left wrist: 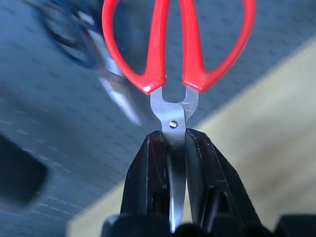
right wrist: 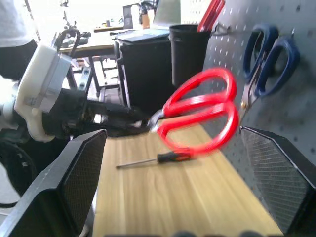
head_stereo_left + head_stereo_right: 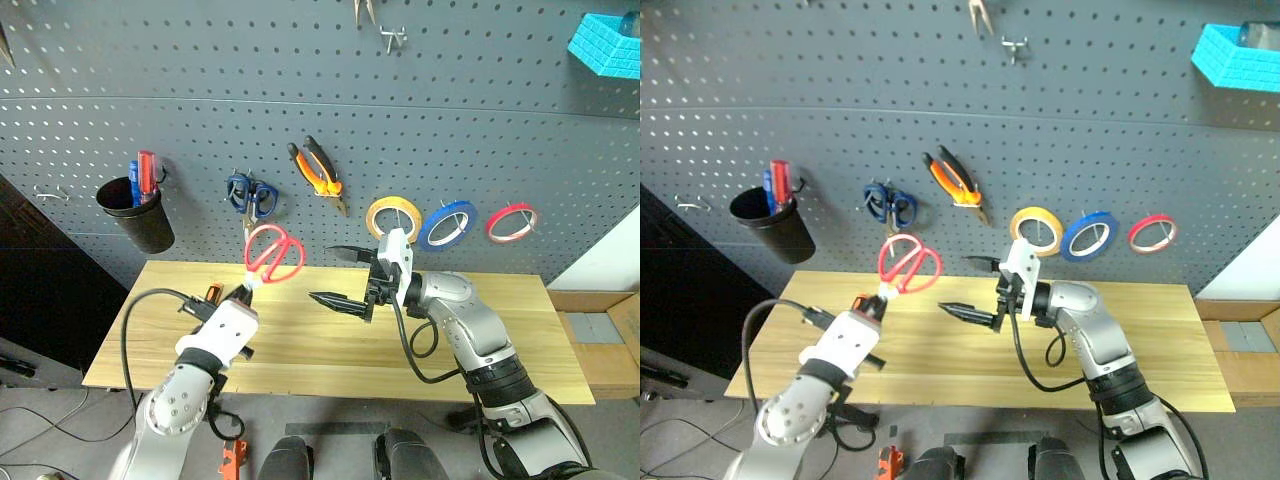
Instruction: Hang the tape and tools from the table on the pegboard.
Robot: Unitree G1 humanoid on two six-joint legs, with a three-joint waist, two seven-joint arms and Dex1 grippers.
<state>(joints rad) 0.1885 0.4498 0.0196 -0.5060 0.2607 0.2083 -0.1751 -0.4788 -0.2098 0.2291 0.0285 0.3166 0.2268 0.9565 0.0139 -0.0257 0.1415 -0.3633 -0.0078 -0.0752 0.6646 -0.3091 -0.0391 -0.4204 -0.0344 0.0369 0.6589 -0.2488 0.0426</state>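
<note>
A workshop: a dark grey pegboard (image 3: 300, 90) hung with hand tools and tape rings stands behind a pale wooden table (image 3: 330, 350).

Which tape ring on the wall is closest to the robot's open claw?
The yellow tape ring. It hangs at the left end of the row, just above the right gripper; the blue ring and red ring hang farther right.

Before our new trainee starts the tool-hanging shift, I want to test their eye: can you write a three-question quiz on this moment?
1. True or false: the left gripper is shut on the red scissors by the blades.
2. Which task item lies on the table? A) pliers B) yellow tape C) screwdriver
3. Fill in: the right gripper is ____.

Key:
1. True
2. C, the screwdriver; the pliers and yellow tape hang on the pegboard.
3. open
</note>
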